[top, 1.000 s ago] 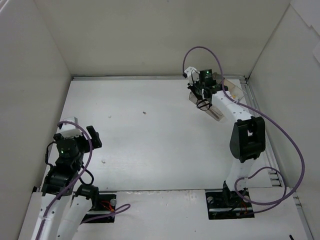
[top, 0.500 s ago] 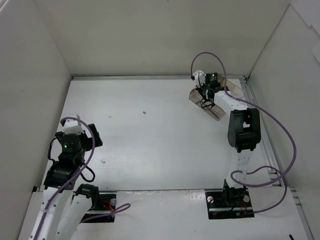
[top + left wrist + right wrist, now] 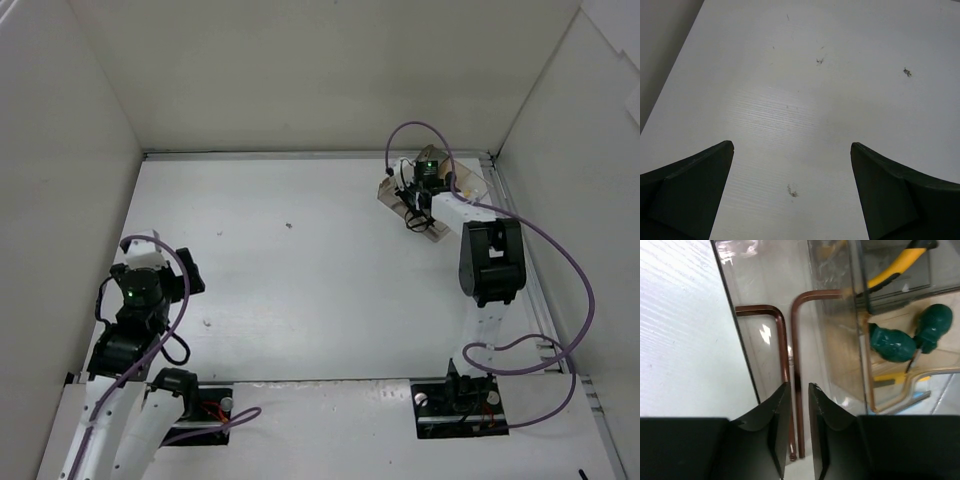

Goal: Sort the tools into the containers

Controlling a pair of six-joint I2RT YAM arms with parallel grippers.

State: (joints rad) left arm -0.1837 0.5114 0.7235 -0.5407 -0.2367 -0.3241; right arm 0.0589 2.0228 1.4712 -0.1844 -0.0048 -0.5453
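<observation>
Your right jaws are nearly clenched, left ones spread; green screwdrivers (image 3: pixel 892 342) sit beyond the clear box (image 3: pixel 741 350) divider (image 3: pixel 862 340), two hex keys (image 3: pixel 794 350) showing in the gap between the right tips.

On my table (image 3: pixel 300 280) the box (image 3: pixel 468 182) sits toward the 1 o'clock corner, with my right gripper (image 3: pixel 799 387) over it. My left gripper (image 3: pixel 791 144) hangs above the table near 8 o'clock. Seen from my right wrist, the two hex keys (image 3: pixel 794 340) lie side by side in the box by its 9 o'clock wall, beneath my fingertips. The screwdrivers (image 3: pixel 892 342) lie in a compartment at their 3 o'clock, the pliers (image 3: pixel 895 265) at 1 o'clock.
</observation>
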